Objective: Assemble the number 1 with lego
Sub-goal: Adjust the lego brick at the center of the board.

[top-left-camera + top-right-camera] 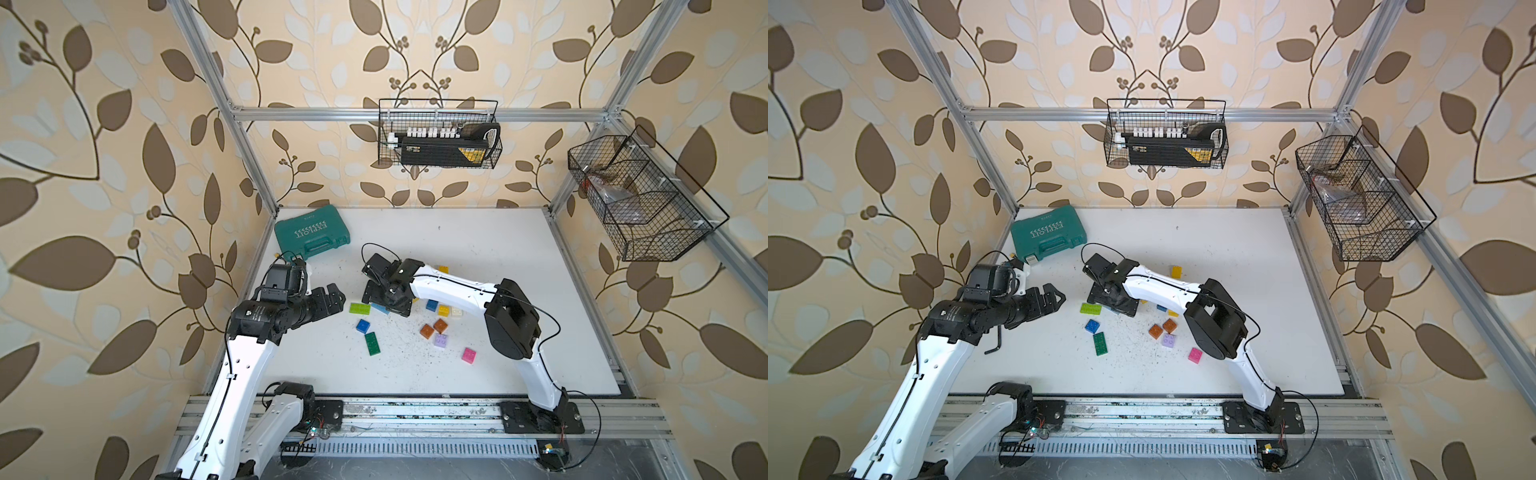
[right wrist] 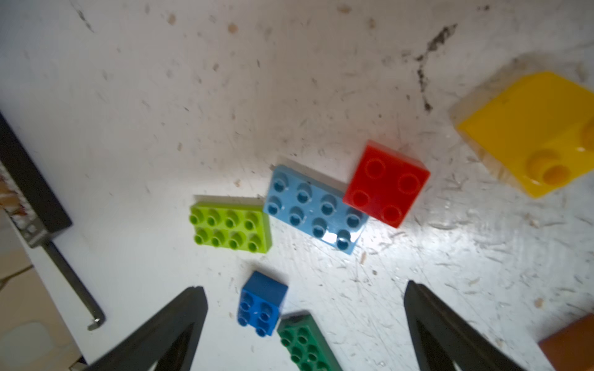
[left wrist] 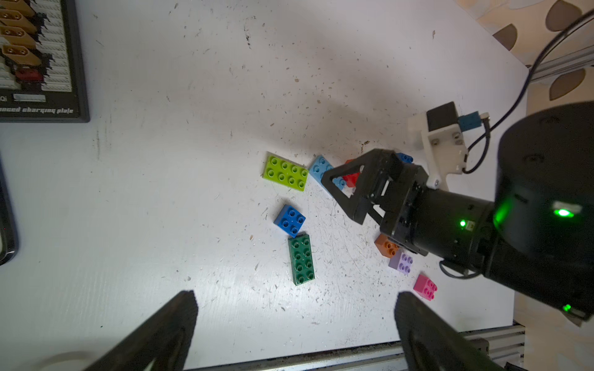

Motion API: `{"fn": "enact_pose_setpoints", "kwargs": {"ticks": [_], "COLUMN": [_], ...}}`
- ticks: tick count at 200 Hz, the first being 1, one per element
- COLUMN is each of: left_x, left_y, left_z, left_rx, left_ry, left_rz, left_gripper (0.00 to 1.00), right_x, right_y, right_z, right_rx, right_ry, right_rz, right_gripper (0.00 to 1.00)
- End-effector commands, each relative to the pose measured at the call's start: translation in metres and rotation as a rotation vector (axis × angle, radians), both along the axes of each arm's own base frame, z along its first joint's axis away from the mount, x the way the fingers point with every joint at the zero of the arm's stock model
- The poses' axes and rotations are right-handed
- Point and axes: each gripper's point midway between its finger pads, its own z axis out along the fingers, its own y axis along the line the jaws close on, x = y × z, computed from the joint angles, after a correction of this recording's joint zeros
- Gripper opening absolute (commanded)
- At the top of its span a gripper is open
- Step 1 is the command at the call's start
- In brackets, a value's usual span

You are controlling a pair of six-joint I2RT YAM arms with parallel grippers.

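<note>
Top views: the lego [image 1: 440, 325] lies loose near the middle of the white table [image 1: 498, 249]. A lime-green oblong [image 1: 359, 308] and a light-blue oblong [image 1: 379, 308] sit side by side. A blue square [image 1: 363, 326] and a dark-green oblong [image 1: 372, 343] lie at six o'clock from them. A brown square [image 1: 427, 331], a lilac square [image 1: 441, 341] and a pink square [image 1: 469, 354] lie toward four o'clock. The right gripper [image 1: 385, 300] hangs over the light-blue oblong. The left gripper [image 1: 338, 297] is at nine o'clock from the lime-green oblong, clear of it. A teal tool case [image 1: 311, 235] occupies the table's eleven o'clock corner.

Left wrist: the left gripper's jaws stand wide apart and empty. Beyond them the right gripper, jaws also spread, stands over a red square [image 3: 351, 178].

Right wrist: the right gripper's fingers [image 2: 180, 321] are splayed, holding nothing. The blue square rests on the table below them, with the dark-green oblong just beside it. Farther off, the red square touches one end of the light-blue oblong, whose other end meets a corner of the lime-green oblong. A yellow brick [image 2: 530, 135] sits apart.
</note>
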Motion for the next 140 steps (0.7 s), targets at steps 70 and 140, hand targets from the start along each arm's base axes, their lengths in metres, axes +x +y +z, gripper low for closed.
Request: {"fn": "enact_pose_setpoints", "kwargs": {"ticks": [70, 140], "left_x": [-0.003, -0.005], "left_y": [0.001, 0.000], "left_z": [0.010, 0.014], "left_rx": [-0.017, -0.021], "left_ry": [-0.062, -0.087], "left_rz": [0.006, 0.001], "left_gripper": [0.99, 0.99], "right_x": [0.014, 0.018], "right_y": [-0.019, -0.015], "right_z": [-0.031, -0.047], "right_rx": [-0.087, -0.170], "right_ry": [0.009, 0.037], "right_rz": [-0.237, -0.186], "right_gripper": [0.97, 0.93]}}
